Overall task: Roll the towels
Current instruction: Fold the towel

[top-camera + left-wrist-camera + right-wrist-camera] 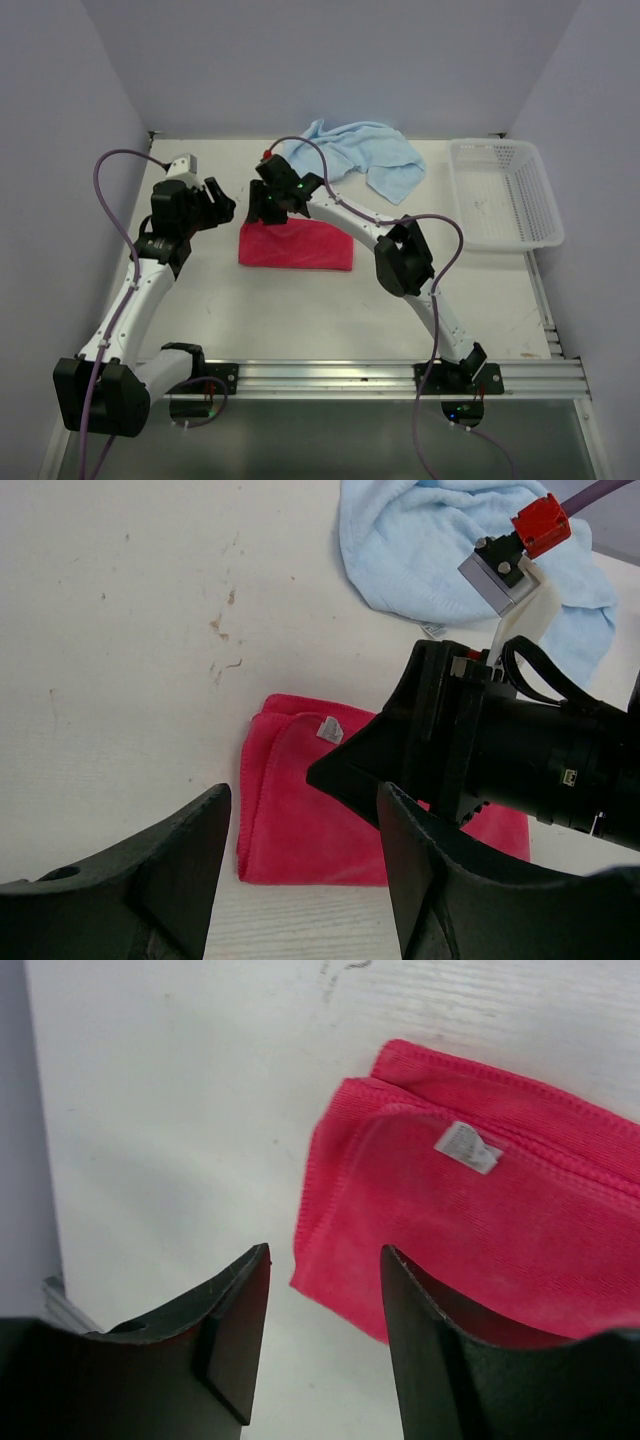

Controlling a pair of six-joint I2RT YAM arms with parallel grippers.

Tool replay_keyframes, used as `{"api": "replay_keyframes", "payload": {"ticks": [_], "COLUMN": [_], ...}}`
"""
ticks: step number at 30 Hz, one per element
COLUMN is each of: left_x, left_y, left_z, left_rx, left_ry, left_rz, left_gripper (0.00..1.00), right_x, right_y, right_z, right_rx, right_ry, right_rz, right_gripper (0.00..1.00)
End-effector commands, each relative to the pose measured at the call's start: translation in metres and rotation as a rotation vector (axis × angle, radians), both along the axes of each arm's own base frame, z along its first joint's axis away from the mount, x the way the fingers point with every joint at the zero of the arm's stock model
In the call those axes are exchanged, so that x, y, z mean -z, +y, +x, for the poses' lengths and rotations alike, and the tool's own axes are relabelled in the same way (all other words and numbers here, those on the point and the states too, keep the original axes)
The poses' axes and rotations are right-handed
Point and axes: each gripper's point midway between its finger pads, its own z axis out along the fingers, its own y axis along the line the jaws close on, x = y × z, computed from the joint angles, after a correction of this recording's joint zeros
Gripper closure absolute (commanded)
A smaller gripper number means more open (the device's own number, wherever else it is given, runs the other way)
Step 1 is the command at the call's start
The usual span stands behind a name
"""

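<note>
The red-pink towel (296, 246) lies folded flat at the table's middle; it also shows in the left wrist view (300, 825) and the right wrist view (480, 1220), with a small white tag on top. The light blue towel (360, 155) lies crumpled at the back and shows in the left wrist view (420, 550). My left gripper (222, 205) is open and empty, above the table left of the red towel. My right gripper (262, 210) is open and empty, hovering over the red towel's left back corner.
A white mesh basket (505, 192) stands at the back right. The walls close in on the left, back and right. A metal rail (380, 375) runs along the near edge.
</note>
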Motion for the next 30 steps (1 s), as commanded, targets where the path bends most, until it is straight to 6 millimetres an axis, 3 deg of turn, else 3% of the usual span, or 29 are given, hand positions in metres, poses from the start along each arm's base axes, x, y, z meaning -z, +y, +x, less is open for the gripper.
{"api": "replay_keyframes", "payload": {"ticks": [1, 5, 8, 14, 15, 16, 17, 18, 19, 21, 22, 23, 26, 30], "left_x": [-0.021, -0.023, -0.022, -0.015, -0.014, -0.011, -0.005, -0.002, 0.001, 0.011, 0.016, 0.018, 0.021, 0.03], "left_y": [0.0, 0.002, 0.002, 0.001, 0.0, -0.004, -0.006, -0.009, -0.013, -0.018, -0.019, -0.018, -0.02, -0.022], "left_z": [0.004, 0.003, 0.003, 0.006, 0.007, 0.007, 0.009, 0.011, 0.012, 0.017, 0.022, 0.024, 0.036, 0.054], "left_rx": [-0.001, -0.007, -0.009, -0.001, 0.002, 0.02, 0.033, 0.045, 0.066, 0.087, 0.089, 0.086, 0.084, 0.071], "left_ry": [-0.082, -0.09, -0.086, -0.066, -0.065, -0.058, -0.041, -0.031, -0.023, 0.01, 0.03, 0.034, 0.051, 0.095], "left_rz": [0.008, 0.011, 0.016, 0.016, 0.015, 0.008, 0.004, -0.001, -0.01, -0.017, -0.016, -0.015, -0.013, -0.017], "left_gripper": [0.36, 0.36, 0.35, 0.35, 0.35, 0.35, 0.35, 0.35, 0.35, 0.35, 0.35, 0.35, 0.35, 0.35], "right_x": [-0.033, -0.051, -0.062, -0.066, -0.046, -0.061, -0.043, -0.041, -0.056, -0.038, -0.047, -0.031, -0.015, 0.01], "right_y": [0.034, 0.033, 0.02, -0.048, -0.069, -0.082, -0.104, -0.114, -0.127, -0.157, -0.169, -0.183, -0.205, -0.214], "right_z": [0.003, 0.006, 0.009, 0.01, 0.009, 0.008, 0.004, 0.002, -0.003, -0.014, -0.018, -0.029, -0.047, -0.057], "right_rx": [-0.043, -0.04, -0.024, 0.031, 0.049, 0.045, 0.06, 0.059, 0.046, 0.06, 0.056, 0.058, 0.048, 0.05], "right_ry": [-0.028, -0.046, -0.061, -0.063, -0.036, -0.073, -0.052, -0.059, -0.099, -0.091, -0.124, -0.101, -0.094, -0.069], "right_rz": [0.187, 0.213, 0.205, 0.135, 0.092, 0.088, 0.035, 0.016, 0.003, -0.075, -0.09, -0.134, -0.183, -0.209], "right_gripper": [0.48, 0.47, 0.47, 0.5, 0.52, 0.52, 0.52, 0.53, 0.53, 0.55, 0.57, 0.62, 0.82, 0.99]}}
